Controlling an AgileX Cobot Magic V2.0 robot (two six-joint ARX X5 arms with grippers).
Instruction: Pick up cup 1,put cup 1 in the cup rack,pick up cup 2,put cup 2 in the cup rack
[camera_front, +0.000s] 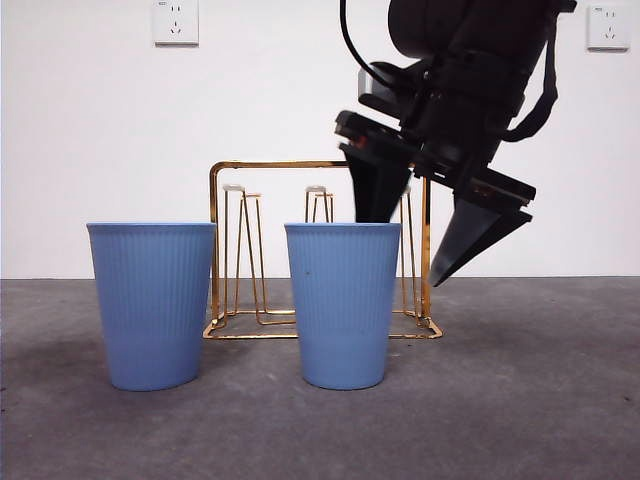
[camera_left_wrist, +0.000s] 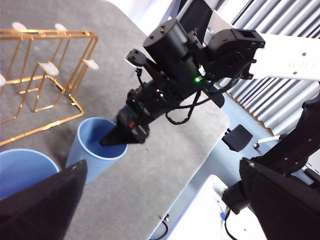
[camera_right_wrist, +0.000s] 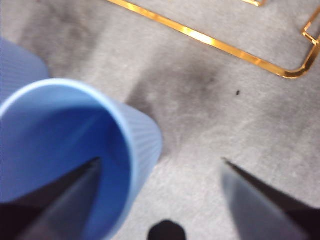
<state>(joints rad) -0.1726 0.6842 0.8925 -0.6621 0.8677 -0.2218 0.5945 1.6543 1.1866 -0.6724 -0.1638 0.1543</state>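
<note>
Two blue ribbed cups stand upright on the grey table, one at the left (camera_front: 150, 300) and one in the middle (camera_front: 342, 305). Behind them stands the gold wire cup rack (camera_front: 270, 165), with no cup on it. My right gripper (camera_front: 405, 250) comes down from the upper right, open. One of its jaws is inside the middle cup (camera_right_wrist: 60, 130) and the other is outside its wall, straddling the rim. My left gripper (camera_left_wrist: 162, 165) hangs open and high, away from the cups, holding nothing. From there I see the right gripper (camera_left_wrist: 120, 137) dipping into that cup (camera_left_wrist: 95, 150).
The rack's base wire (camera_right_wrist: 215, 45) lies just beyond the straddled cup. The other cup (camera_left_wrist: 20, 172) stands close beside it. The table's edge (camera_left_wrist: 200, 165) runs near the right arm. Two wall sockets (camera_front: 175, 20) are on the white back wall.
</note>
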